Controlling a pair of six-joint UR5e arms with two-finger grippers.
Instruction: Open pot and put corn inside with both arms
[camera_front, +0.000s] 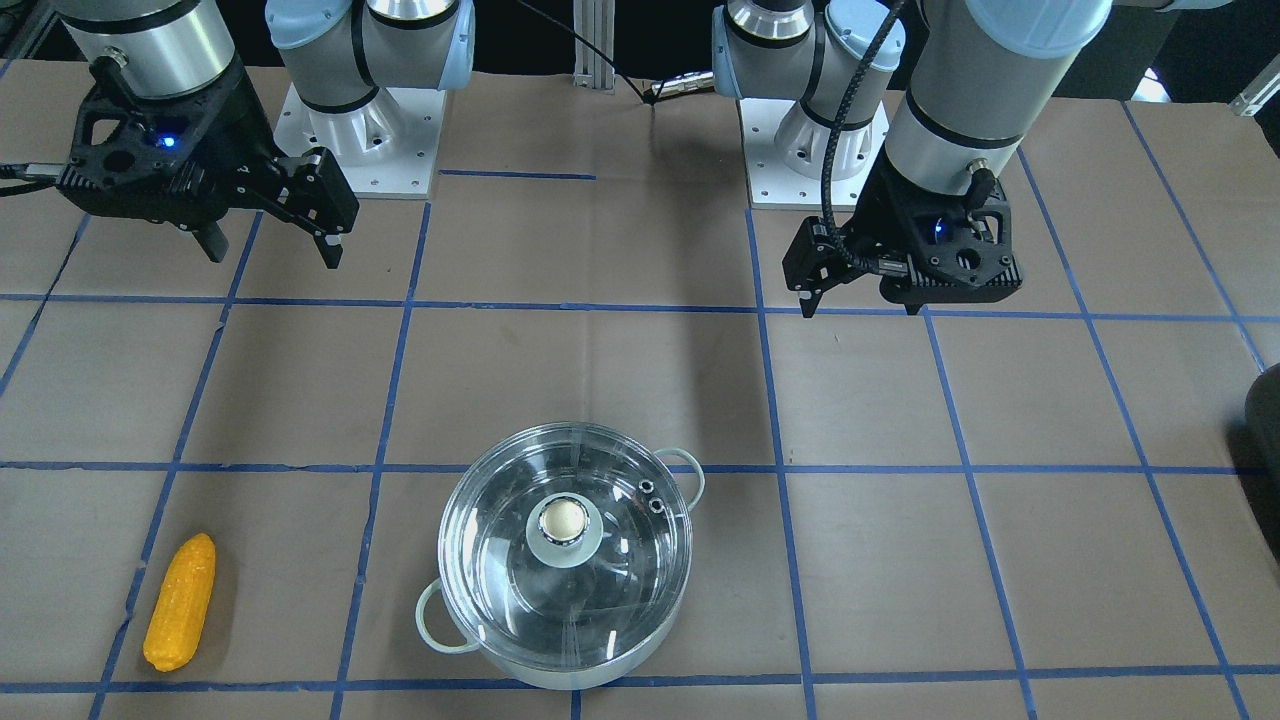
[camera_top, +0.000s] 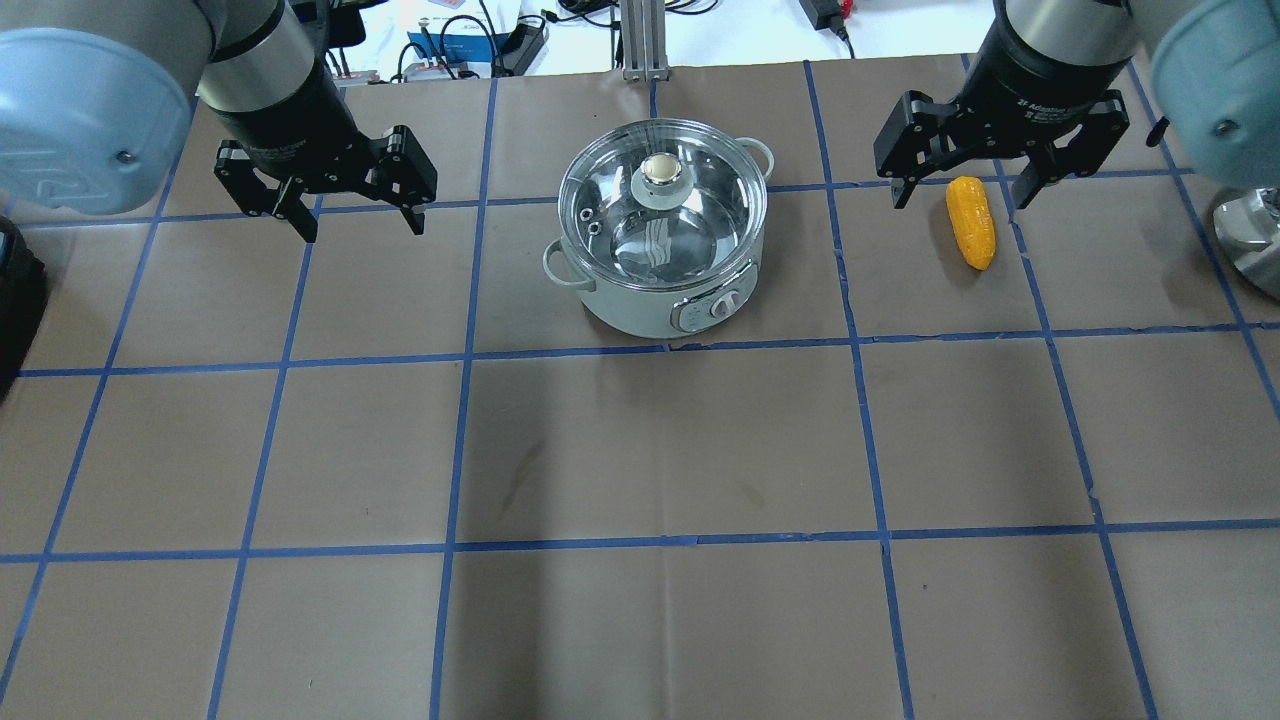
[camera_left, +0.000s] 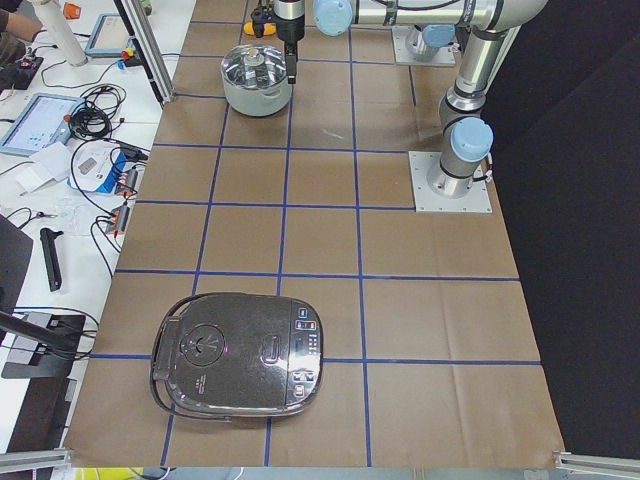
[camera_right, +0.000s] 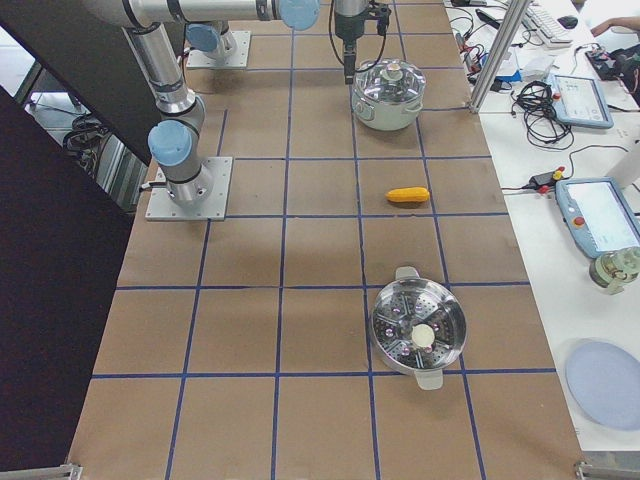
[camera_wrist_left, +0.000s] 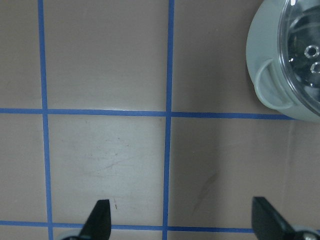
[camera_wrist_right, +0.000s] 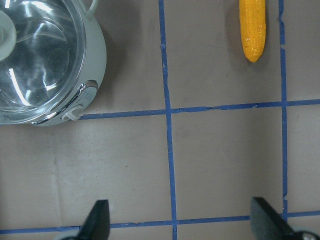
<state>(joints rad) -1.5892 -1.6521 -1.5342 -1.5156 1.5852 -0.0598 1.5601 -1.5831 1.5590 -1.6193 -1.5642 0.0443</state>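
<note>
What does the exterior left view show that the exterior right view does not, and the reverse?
Only the exterior left view shows a black rice cooker near the camera. Only the exterior right view shows the corn and, nearer the camera, a steel steamer pot. Both show the pot, with its lid on, at the far end.

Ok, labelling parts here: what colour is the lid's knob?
The knob is cream, clearest in the front-facing view.

The table (camera_top: 640, 450) is covered in brown, gridded by blue tape (camera_top: 456, 450); the corn (camera_top: 972, 222) is coloured yellow-orange, the pot (camera_top: 640, 310) pale grey-green.
</note>
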